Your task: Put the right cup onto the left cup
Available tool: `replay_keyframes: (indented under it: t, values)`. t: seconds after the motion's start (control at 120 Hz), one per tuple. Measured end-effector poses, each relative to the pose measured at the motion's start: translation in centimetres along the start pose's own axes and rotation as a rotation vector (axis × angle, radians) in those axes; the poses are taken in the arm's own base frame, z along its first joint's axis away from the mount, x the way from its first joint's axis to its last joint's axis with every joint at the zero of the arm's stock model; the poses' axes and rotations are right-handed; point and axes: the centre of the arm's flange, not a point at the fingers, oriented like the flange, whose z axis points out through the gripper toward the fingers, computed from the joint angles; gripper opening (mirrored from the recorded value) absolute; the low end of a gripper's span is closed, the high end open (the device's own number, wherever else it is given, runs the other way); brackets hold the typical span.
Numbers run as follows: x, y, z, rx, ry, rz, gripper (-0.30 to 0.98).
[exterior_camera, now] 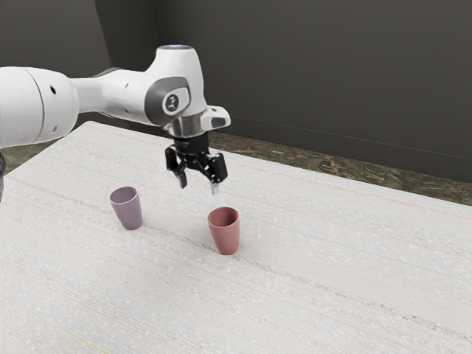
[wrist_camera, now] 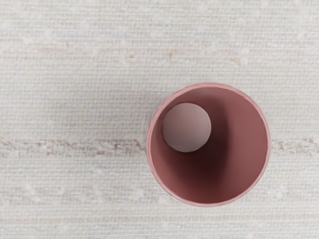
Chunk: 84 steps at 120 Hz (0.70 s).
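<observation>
My black gripper (exterior_camera: 198,186) hangs above the table in the exterior view, its two fingers spread apart with nothing between them. A pinkish-red cup (exterior_camera: 225,232) stands upright on the table, lower than the fingertips and toward the exterior view's right. Toward that view's left stands a purple cup (exterior_camera: 127,209), also upright and apart from the red one. Looking down from my hand in the wrist view, I see into the open mouth of the red cup (wrist_camera: 239,144), down to its round, paler bottom.
A whitish, streaked table (exterior_camera: 324,273) lies under both cups. Behind its far edge are a brown patterned floor (exterior_camera: 324,173) and a dark wall (exterior_camera: 332,81).
</observation>
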Motion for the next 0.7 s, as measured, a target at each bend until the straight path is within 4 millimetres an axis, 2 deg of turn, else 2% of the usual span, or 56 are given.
replay_keyframes:
  t: [0.267,0.5,0.7]
  values:
    - [2.0,0.2,1.6,0.003,-0.007,-0.024,0.69]
    - [2.5,0.0,3.2,0.022,-0.023,-0.029,0.69]
    - [2.9,-0.4,5.5,0.028,-0.052,-0.035,0.69]
